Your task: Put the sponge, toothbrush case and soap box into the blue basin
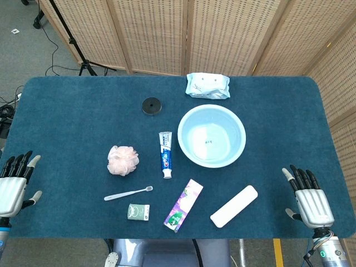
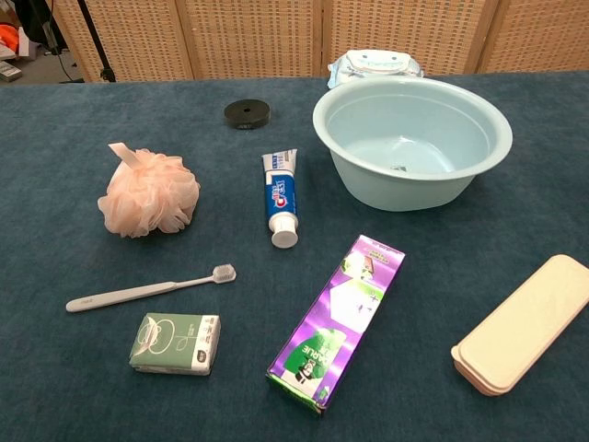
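A pink mesh bath sponge (image 1: 123, 160) (image 2: 147, 192) lies left of centre on the blue cloth. A cream toothbrush case (image 1: 234, 206) (image 2: 522, 325) lies at the front right. A small green soap box (image 1: 138, 212) (image 2: 176, 343) sits near the front edge. The pale blue basin (image 1: 236, 149) (image 2: 479, 152) stands empty, right of centre. My left hand (image 1: 14, 182) hovers open over the table's left edge, far from everything. At the right edge my right hand (image 1: 309, 197) is open, right of the case. Neither hand shows in the chest view.
A toothpaste tube (image 1: 165, 154) (image 2: 281, 197), a white toothbrush (image 1: 128, 193) (image 2: 149, 289) and a purple carton (image 1: 183, 204) (image 2: 338, 318) lie between the sponge and case. A black disc (image 1: 152, 105) (image 2: 247, 113) and a wipes pack (image 1: 207, 85) (image 2: 377, 62) sit at the back.
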Action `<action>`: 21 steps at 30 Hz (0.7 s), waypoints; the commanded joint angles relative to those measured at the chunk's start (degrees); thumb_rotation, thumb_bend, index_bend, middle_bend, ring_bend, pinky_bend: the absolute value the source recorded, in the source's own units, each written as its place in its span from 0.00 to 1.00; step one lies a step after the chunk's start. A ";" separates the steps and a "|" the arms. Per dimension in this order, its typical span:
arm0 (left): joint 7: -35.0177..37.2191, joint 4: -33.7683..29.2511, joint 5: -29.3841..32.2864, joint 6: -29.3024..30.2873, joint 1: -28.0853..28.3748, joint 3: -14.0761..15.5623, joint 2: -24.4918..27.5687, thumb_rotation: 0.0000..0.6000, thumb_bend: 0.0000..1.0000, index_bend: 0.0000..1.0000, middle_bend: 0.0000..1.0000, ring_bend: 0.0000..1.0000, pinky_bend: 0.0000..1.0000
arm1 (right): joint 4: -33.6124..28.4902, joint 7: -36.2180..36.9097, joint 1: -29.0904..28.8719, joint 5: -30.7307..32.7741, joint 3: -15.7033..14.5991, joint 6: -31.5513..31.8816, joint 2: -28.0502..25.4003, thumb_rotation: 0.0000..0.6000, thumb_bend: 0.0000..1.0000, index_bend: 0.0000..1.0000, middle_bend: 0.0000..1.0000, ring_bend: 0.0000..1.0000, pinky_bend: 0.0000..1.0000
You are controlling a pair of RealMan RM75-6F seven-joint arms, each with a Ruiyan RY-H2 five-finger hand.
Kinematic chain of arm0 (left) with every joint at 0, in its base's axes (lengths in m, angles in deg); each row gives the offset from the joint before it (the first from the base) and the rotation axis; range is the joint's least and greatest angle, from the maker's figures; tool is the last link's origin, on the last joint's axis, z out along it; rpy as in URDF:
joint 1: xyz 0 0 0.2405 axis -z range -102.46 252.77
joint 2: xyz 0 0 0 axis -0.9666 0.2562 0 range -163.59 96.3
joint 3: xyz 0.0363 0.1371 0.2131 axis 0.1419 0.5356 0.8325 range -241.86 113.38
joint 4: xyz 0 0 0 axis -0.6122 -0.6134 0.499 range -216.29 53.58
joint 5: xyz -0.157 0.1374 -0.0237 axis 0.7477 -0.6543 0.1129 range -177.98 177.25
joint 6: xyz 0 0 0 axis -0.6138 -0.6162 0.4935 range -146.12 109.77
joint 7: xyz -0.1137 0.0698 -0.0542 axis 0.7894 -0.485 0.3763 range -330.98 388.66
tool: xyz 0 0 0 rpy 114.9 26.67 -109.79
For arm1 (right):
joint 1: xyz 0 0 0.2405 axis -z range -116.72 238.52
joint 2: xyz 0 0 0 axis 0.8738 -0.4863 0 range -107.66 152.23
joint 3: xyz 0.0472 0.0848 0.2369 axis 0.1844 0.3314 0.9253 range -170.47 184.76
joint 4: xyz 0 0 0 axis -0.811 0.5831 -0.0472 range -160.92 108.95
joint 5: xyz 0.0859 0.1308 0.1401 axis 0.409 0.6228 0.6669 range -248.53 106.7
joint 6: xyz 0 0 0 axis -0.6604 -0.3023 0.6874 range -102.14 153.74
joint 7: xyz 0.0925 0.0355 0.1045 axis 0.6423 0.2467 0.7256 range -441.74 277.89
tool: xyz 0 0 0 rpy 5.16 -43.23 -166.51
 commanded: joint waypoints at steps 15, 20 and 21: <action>-0.02 0.23 0.26 -0.65 0.12 0.16 -0.04 1.00 0.22 0.00 0.00 0.00 0.01 | -0.58 -0.46 0.08 -0.66 -0.30 0.13 -0.15 1.00 0.08 0.00 0.00 0.00 0.00; -0.07 0.37 0.51 -0.85 0.22 0.09 -0.11 1.00 0.22 0.00 0.00 0.00 0.01 | -0.51 -0.79 -0.06 -0.70 -0.39 -0.18 0.10 1.00 0.08 0.00 0.00 0.00 0.00; -0.21 0.26 0.42 -0.77 0.19 0.13 -0.09 1.00 0.22 0.00 0.00 0.00 0.01 | -0.51 -0.68 -0.03 -0.68 -0.44 -0.22 0.06 1.00 0.08 0.00 0.00 0.00 0.00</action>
